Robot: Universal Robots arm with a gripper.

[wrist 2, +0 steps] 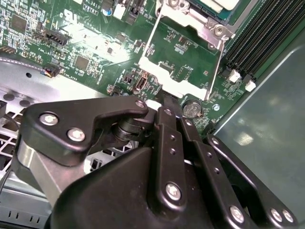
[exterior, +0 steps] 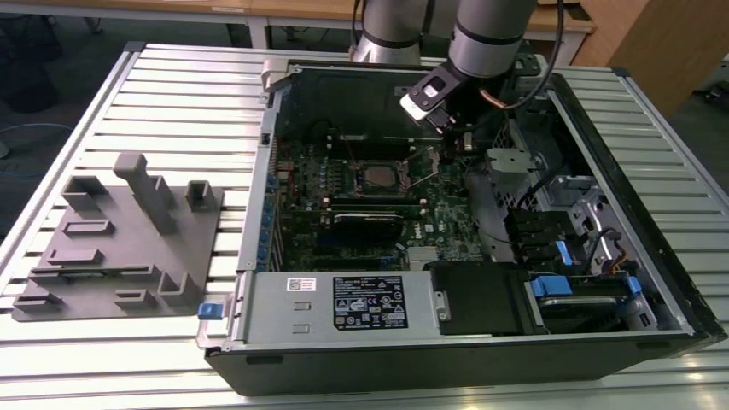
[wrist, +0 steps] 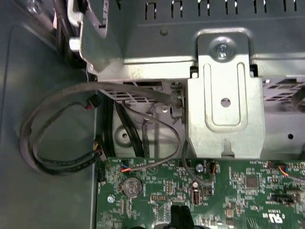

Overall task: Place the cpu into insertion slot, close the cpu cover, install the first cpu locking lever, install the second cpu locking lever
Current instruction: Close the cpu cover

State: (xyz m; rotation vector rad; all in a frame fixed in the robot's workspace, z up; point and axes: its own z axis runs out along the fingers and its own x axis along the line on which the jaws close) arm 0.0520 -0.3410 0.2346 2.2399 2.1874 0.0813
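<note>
Gripper [wrist 2: 164,102] fingers together, tip at edge of open cpu cover [wrist 2: 167,74], poss. touching. Cpu [exterior: 376,177] seated in insertion slot [exterior: 352,177], mid-board. Risk: tip slips off, cover drops hard onto cpu.

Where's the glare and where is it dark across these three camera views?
Exterior view: the ribbed metal table glares white along its near edge, while the inside of the computer case sits in shade. Second wrist view: a pale reflection lies on the grey panel, and the black hand reads dark. First wrist view: the light is even, and the metal bracket is bright but not washed out.
</note>
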